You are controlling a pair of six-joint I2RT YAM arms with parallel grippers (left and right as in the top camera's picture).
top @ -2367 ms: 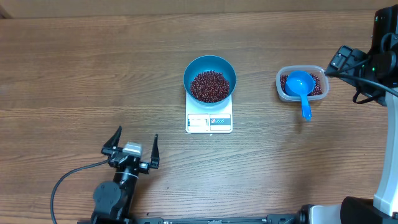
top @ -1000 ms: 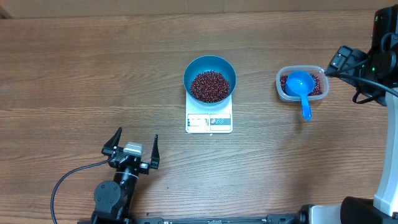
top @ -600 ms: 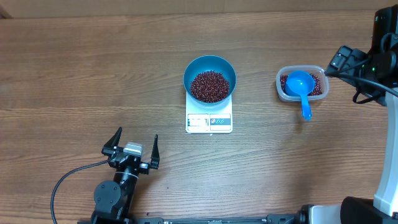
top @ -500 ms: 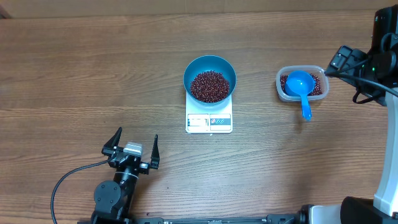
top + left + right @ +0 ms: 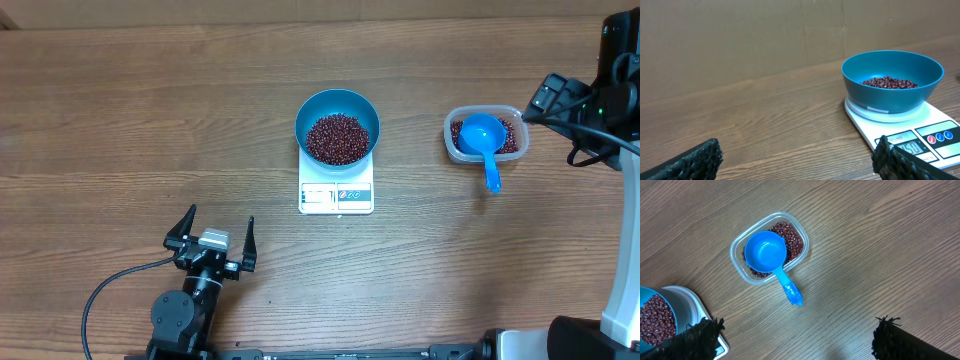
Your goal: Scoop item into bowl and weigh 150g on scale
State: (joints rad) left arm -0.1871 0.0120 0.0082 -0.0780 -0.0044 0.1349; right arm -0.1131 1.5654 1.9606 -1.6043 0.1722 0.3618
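A round, deep, bright blue bowl (image 5: 312, 108) is sitting on the far part of a small flat white square kitchen scale (image 5: 336, 198) near the middle of the wooden table (image 5: 120, 120). A loose heap of small dark red-brown beans (image 5: 337, 138) is lying in the bowl. In the left wrist view, the scale's display is facing the table's near edge and showing digits.

Toward the table's right edge, well apart from the scale, a clear rounded-rectangular plastic tub (image 5: 447, 135) is holding more of the same beans. A small blue handled scoop (image 5: 482, 135) is resting in it cup-up, its handle sticking out over the tub's near rim.

The left gripper (image 5: 221, 213) is hovering by the near edge, left of the scale, with its fingers spread wide and nothing between them. The right gripper (image 5: 800, 322) is hanging high above the tub, also spread wide and holding nothing. Only its two dark fingertips are showing, at the bottom corners of its own wrist view.

Set against the earlier overhead pictures, nothing is differing. The bowl, scale, tub and scoop are lying exactly where they were, and both arms are staying motionless.
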